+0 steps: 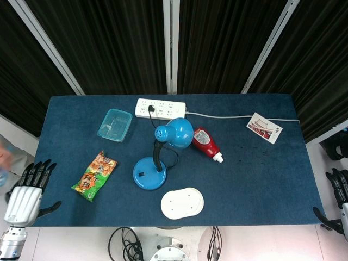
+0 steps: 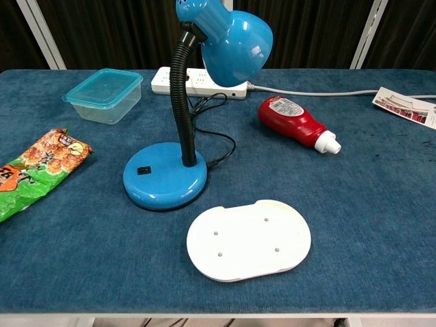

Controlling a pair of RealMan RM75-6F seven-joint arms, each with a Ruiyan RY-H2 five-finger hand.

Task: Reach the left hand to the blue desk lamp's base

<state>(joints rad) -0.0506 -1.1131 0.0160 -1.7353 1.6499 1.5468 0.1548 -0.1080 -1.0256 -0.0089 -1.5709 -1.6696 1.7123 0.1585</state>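
Note:
The blue desk lamp stands near the table's middle, its round base (image 1: 148, 173) (image 2: 165, 182) bearing a small black switch, a black gooseneck rising to the blue shade (image 1: 175, 131) (image 2: 228, 37). My left hand (image 1: 28, 190) hangs off the table's left front corner, fingers apart and holding nothing, far left of the base. Off the right front corner, my right hand (image 1: 338, 202) is only partly visible at the frame edge, fingers spread. Neither hand appears in the chest view.
A snack bag (image 1: 94, 175) (image 2: 34, 169) lies between my left hand and the lamp. A clear blue container (image 1: 115, 124), white power strip (image 1: 160, 108), red bottle (image 1: 207, 143), white oval plate (image 1: 182, 203) and a card (image 1: 264, 128) also lie on the blue table (image 1: 261, 179).

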